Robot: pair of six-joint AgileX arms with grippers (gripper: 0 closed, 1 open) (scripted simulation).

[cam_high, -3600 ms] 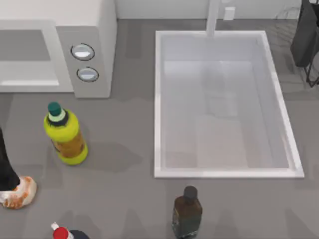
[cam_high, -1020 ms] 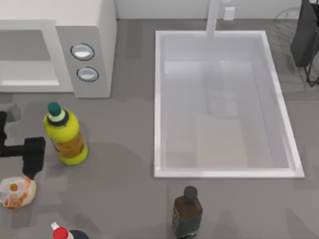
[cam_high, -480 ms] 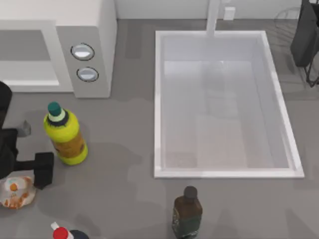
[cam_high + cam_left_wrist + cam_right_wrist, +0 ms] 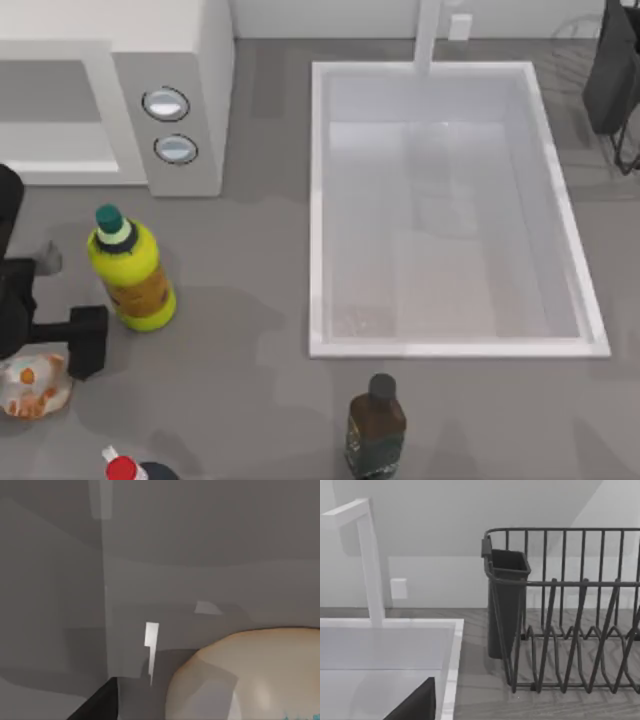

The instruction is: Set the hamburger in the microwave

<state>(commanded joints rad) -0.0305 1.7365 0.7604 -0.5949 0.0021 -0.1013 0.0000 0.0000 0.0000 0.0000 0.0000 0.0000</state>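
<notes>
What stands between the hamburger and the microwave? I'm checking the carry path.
In the top view, the left gripper hangs right over the hamburger, and the yellow bottle stands just beside the line to the microwave; otherwise bare grey tabletop.

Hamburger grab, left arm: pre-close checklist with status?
1. Left gripper over the hamburger: ok, at the top view's left edge.
2. Hamburger close under the wrist camera: ok, it looms large there.
3. Fingers straddling the bun: cannot tell.
4. Yellow bottle apart from the gripper: ok, though near.
5. Microwave door open: cannot tell.
6. Right arm parked by the dish rack: ok.
</notes>
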